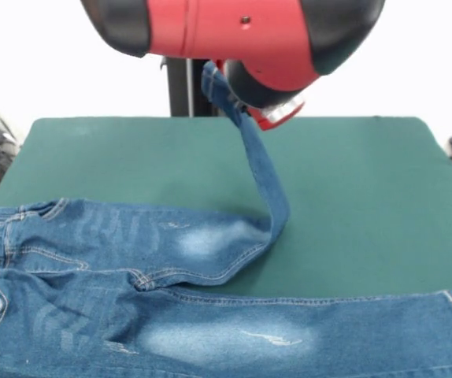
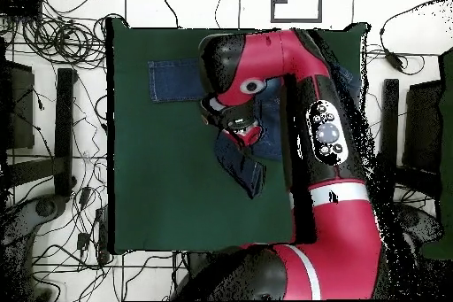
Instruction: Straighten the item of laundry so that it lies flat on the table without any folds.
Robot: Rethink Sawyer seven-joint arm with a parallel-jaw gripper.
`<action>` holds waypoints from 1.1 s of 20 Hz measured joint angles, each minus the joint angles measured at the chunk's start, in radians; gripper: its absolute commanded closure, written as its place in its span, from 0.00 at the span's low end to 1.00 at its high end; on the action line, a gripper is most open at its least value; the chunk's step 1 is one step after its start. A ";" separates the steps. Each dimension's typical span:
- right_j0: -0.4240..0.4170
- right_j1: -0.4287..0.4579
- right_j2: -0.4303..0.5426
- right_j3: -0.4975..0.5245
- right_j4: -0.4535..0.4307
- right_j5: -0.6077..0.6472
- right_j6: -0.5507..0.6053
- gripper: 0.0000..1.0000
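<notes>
Jeans: the pair of blue denim jeans (image 1: pixel 131 315) lies along the near edge of the desk (image 1: pixel 368 197) in the front view, waistband at the picture's left and one leg running out to the right.

Flat part: the waist, the seat and the near leg rest spread on the green cloth, with only shallow ripples showing.

Lifted part: the other leg (image 1: pixel 261 169) bends up off the desk at about the knee and rises as a narrow twisted strip to the gripper (image 1: pixel 227 96).

Jaws: they are tucked under the red wrist, so their tips are hard to make out, but the leg hangs taut from them, so they are most likely pinching its side edge a little short of the hem.

Arm: from overhead the red arm (image 2: pixel 327 121) crosses the desk and hides much of the denim; a loose blue flap shows just below the wrist.

Done: roughly half of the garment is already laid out.

Left: the raised leg has to be carried outward, untwisted and set down beside the near leg, so that no fold stays at the knee bend.

Risk: a release at this height would probably let the leg fall back crumpled onto the thigh.
</notes>
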 measured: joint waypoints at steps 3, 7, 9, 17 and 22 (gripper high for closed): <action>-0.003 0.016 0.000 -0.042 -0.004 0.004 -0.001 1.00; -0.002 0.021 -0.002 -0.058 -0.002 0.004 -0.001 1.00; 0.002 0.021 -0.006 -0.058 0.000 0.003 -0.001 1.00; 0.097 0.021 -0.070 -0.058 0.034 0.003 0.000 1.00; 0.194 0.025 -0.114 -0.073 0.047 0.004 0.001 1.00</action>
